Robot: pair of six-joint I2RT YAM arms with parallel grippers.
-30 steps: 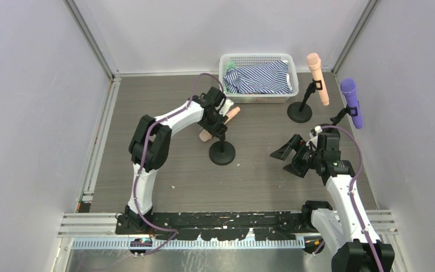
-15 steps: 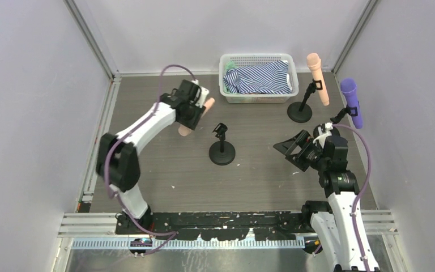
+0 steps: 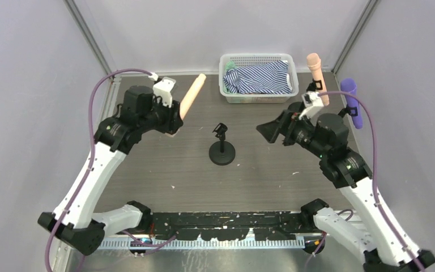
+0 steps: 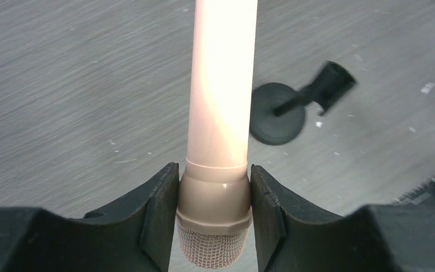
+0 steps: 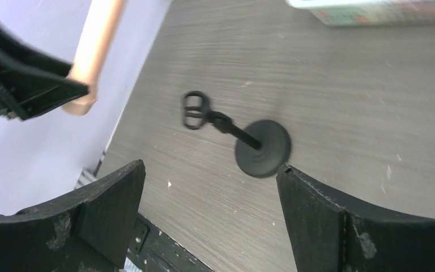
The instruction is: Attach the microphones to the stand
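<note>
My left gripper (image 3: 173, 123) is shut on a peach-pink microphone (image 3: 191, 95), gripping it just behind the mesh head, held in the air left of the empty black stand (image 3: 221, 149). In the left wrist view the microphone (image 4: 221, 102) points away between my gripper's (image 4: 214, 209) jaws, with the stand (image 4: 277, 113) beyond. My right gripper (image 3: 272, 133) is open and empty, raised to the right of the stand; its view (image 5: 210, 166) shows the stand's clip (image 5: 195, 110) and base. A second peach microphone (image 3: 315, 72) and the purple microphone (image 3: 353, 103) sit clipped on stands at the back right.
A white basket (image 3: 257, 56) holding a striped cloth stands at the back centre. Grey walls close in the left, back and right sides. A metal rail runs along the near edge.
My left arm has lifted the peach microphone up and left, away from the empty stand. My right arm has risen and swung toward the back, its jaws still open.
</note>
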